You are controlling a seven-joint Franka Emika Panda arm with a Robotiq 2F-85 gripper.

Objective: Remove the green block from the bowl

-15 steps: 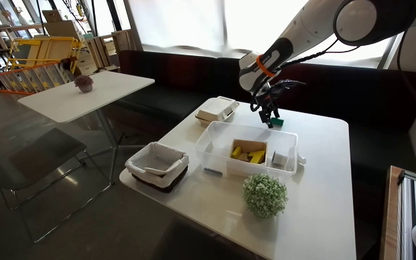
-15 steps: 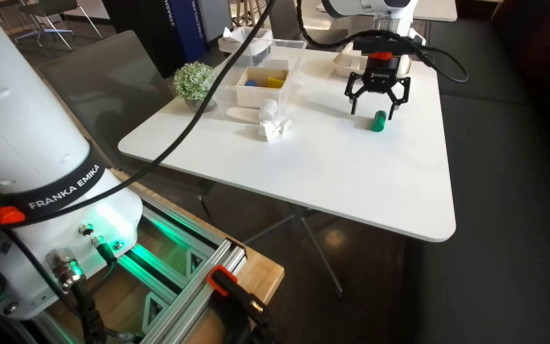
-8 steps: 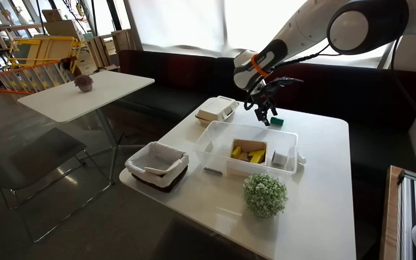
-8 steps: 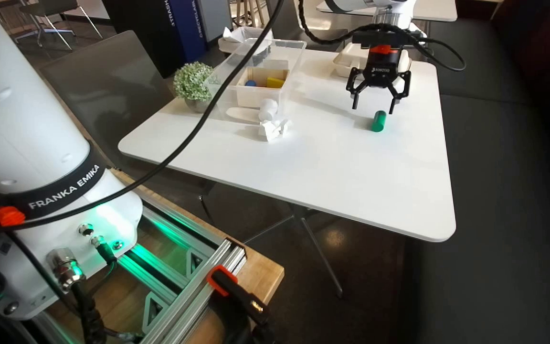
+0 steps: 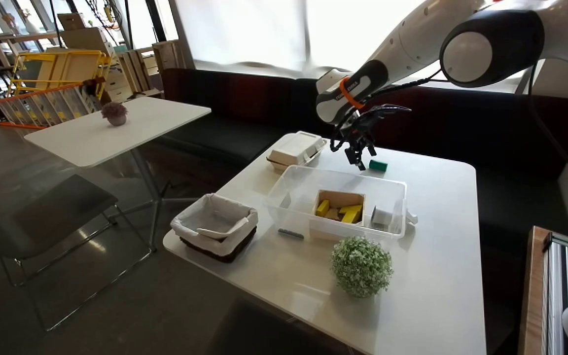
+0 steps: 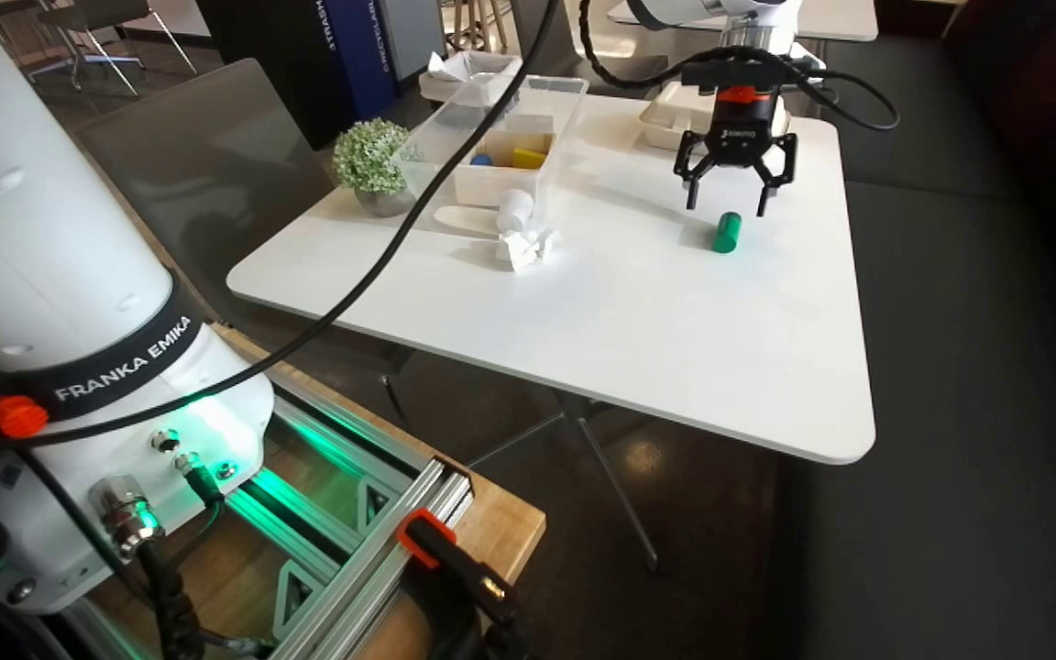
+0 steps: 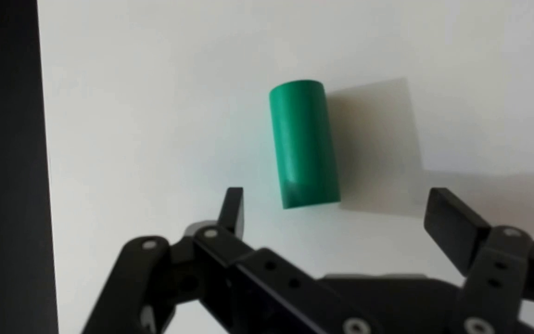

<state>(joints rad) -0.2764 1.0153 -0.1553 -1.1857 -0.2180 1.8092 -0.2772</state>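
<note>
The green block (image 5: 378, 165) is a short cylinder lying on its side on the white table, outside the bowl. It shows also in an exterior view (image 6: 727, 233) and in the wrist view (image 7: 304, 144). The bowl is a large see-through rectangular tub (image 5: 336, 180), seen also in an exterior view (image 6: 554, 84). My gripper (image 6: 727, 210) is open and empty, above the table and just past the block, apart from it. In the wrist view my gripper (image 7: 336, 190) has its fingers wide apart, with the block lying ahead, between their lines and nearer the left finger.
Inside the tub is a wooden box (image 5: 339, 197) with yellow pieces. A white cup (image 5: 381, 217) is at the tub's end. A lidded carton (image 5: 296, 149), lined basket (image 5: 215, 222), leafy plant (image 5: 362, 266) and crumpled paper (image 6: 524, 247) stand on the table.
My gripper has risen a little and drawn away from the block, towards the carton side. Its fingers stay open. The block lies in the same place.
</note>
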